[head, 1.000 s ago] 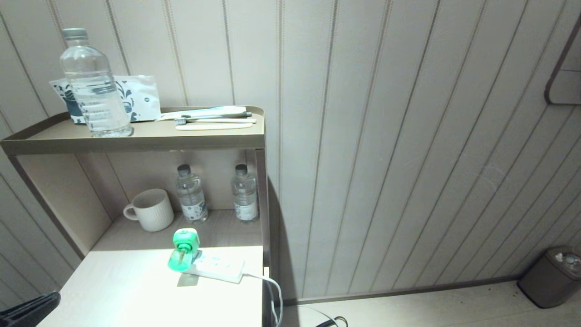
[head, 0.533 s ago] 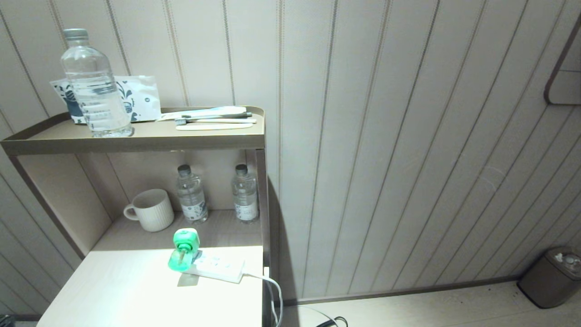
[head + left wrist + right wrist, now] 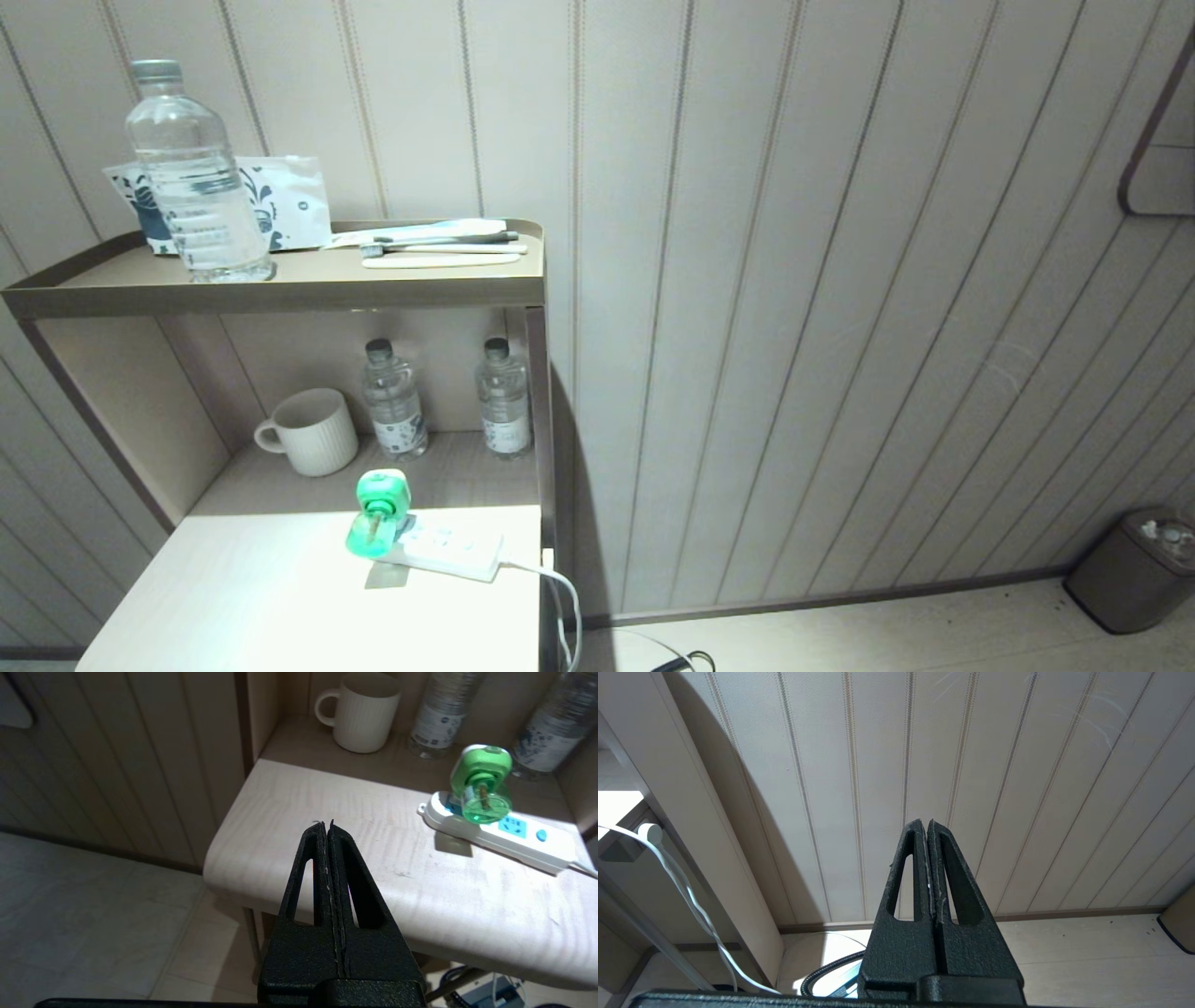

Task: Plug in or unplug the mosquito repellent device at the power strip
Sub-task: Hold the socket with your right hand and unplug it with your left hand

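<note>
The green mosquito repellent device (image 3: 377,513) (image 3: 480,788) stands plugged into the end socket of the white power strip (image 3: 450,551) (image 3: 509,835), which lies on the pale lower shelf (image 3: 261,597). My left gripper (image 3: 326,825) is shut and empty, hovering off the shelf's near left corner, well apart from the device. It is out of the head view. My right gripper (image 3: 924,823) is shut and empty, parked low and facing the panelled wall.
A white mug (image 3: 311,431) and two small water bottles (image 3: 395,399) (image 3: 504,397) stand behind the strip. The upper shelf (image 3: 280,280) holds a large bottle (image 3: 194,173), a packet and toothbrushes. The strip's cord (image 3: 560,597) hangs off the shelf's right edge. A bin (image 3: 1134,565) is on the floor.
The left gripper showed at the head view's bottom left corner a second ago; it has drawn back out of that view. The device and strip have not moved.
</note>
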Robot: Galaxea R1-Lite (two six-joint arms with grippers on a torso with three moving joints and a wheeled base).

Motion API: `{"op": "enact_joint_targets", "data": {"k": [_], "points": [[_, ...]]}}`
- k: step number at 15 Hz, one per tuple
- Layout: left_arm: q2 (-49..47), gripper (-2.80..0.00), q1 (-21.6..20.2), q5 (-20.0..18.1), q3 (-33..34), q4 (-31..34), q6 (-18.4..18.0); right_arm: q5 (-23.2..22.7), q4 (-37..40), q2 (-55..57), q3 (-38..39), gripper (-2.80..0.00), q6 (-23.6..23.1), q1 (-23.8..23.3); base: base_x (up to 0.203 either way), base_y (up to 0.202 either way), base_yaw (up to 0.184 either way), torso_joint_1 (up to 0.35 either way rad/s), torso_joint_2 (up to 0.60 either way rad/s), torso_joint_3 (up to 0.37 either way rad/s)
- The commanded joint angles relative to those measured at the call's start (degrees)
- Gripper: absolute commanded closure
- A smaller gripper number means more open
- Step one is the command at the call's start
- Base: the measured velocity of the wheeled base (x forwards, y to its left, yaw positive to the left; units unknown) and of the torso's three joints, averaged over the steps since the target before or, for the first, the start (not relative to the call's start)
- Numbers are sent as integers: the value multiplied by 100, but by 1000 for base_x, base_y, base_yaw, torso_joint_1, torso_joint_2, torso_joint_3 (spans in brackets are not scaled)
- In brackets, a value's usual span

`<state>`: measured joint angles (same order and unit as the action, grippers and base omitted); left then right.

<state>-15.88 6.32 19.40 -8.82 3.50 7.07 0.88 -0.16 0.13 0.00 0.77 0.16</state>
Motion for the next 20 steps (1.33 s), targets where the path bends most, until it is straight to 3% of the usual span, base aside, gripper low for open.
{"op": "enact_joint_targets", "data": {"k": [1,5,8,11,20], "points": [[58,0,-241,81,23,11,-3,0,-2,4,0,0,2,2,0,0,0,0,0,0],[1482,0,-560,-417,184,492,-696,0,7,4,0,0,2,2,0,0,0,0,0,0],[1588,0,-614,-920,335,673,-598,9,16,4,0,0,49,2,0,0,0,0,0,0],[1586,0,-614,-1697,404,697,-438,9,16,4,0,0,73,2,0,0,0,0,0,0],[1580,0,-614,-1518,408,714,-266,37,16,4,0,0,90,2,0,0,0,0,0,0]]}}
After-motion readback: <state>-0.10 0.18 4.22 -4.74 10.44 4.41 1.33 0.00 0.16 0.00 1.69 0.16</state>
